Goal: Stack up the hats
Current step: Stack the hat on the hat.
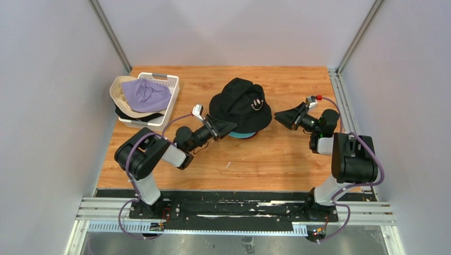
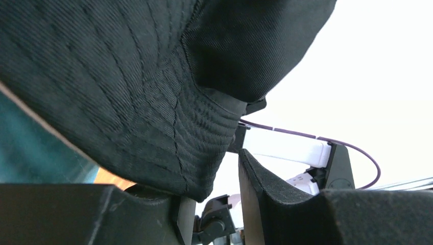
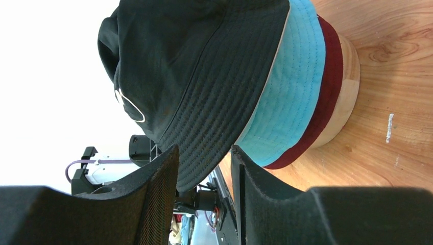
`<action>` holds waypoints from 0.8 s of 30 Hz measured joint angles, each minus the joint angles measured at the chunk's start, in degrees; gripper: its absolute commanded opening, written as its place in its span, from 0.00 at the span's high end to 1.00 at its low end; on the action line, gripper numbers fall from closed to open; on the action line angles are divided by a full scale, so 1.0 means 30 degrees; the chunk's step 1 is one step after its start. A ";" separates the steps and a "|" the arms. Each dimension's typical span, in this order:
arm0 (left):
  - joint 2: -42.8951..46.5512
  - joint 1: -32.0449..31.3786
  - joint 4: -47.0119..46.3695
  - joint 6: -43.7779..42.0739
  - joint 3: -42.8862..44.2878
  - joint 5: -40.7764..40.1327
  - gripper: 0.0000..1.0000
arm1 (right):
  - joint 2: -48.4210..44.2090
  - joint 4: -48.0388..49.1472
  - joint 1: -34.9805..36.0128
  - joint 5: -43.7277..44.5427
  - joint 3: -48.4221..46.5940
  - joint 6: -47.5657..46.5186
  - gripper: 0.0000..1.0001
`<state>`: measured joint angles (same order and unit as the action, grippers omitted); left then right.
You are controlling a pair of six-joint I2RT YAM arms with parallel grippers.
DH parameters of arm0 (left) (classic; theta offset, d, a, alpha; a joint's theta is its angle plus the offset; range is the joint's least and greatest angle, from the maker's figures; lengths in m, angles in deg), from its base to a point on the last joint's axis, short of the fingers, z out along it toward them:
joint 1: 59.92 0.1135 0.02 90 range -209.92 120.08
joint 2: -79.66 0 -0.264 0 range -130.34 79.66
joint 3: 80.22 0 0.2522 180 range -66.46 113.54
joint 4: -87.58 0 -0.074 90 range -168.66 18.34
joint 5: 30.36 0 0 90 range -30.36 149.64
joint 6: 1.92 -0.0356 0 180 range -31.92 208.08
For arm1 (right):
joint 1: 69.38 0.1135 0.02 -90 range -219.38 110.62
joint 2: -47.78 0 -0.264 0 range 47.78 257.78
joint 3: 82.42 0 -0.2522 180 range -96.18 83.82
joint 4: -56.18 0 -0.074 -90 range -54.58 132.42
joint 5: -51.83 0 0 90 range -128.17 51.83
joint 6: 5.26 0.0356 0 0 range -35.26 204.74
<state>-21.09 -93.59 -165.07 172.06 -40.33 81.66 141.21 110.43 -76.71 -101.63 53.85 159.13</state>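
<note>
- Top view: the smiley black hat [image 1: 240,106] caps the stack at table centre. The left gripper [image 1: 220,126] is at its 7 o'clock brim, the right gripper [image 1: 284,118] apart at 3 o'clock.
- Left wrist: jaws parted, the brim hanging loose between them, unpinched.
- Right wrist: jaws parted and empty. The black hat still sits askew, and next probably comes the right gripper to its brim to adjust it.

I see a black hat [image 1: 240,103] with a white smiley over a teal hat [image 3: 293,76] and a maroon hat [image 3: 329,87]; at ten o'clock, a lavender hat [image 1: 146,94], a beige hat [image 1: 119,91] and a white basket [image 1: 169,102].
</note>
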 measured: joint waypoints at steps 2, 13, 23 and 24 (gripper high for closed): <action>0.0350 0.0000 -0.0007 -0.0095 -0.0284 -0.0102 0.61 | 0.0000 -0.0102 0.0000 0.0000 0.0007 -0.0022 0.58; 0.0583 0.0000 -0.0007 -0.0787 -0.1341 -0.0335 0.59 | 0.0736 0.0510 0.0007 0.0000 0.0291 0.0481 0.57; 0.0721 0.0882 -0.0007 -0.1231 -0.1996 -0.0561 0.59 | 0.4167 0.5158 0.0488 0.0277 0.0036 0.3555 0.58; 0.0874 0.1122 -0.0007 -0.1239 -0.2142 -0.0554 0.59 | 0.4393 0.5391 0.0641 0.0321 -0.0036 0.3774 0.58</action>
<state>-18.47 -90.22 -165.09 168.35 -46.75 80.00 154.39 126.60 -74.79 -100.67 53.74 170.45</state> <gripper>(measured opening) 0.406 0.421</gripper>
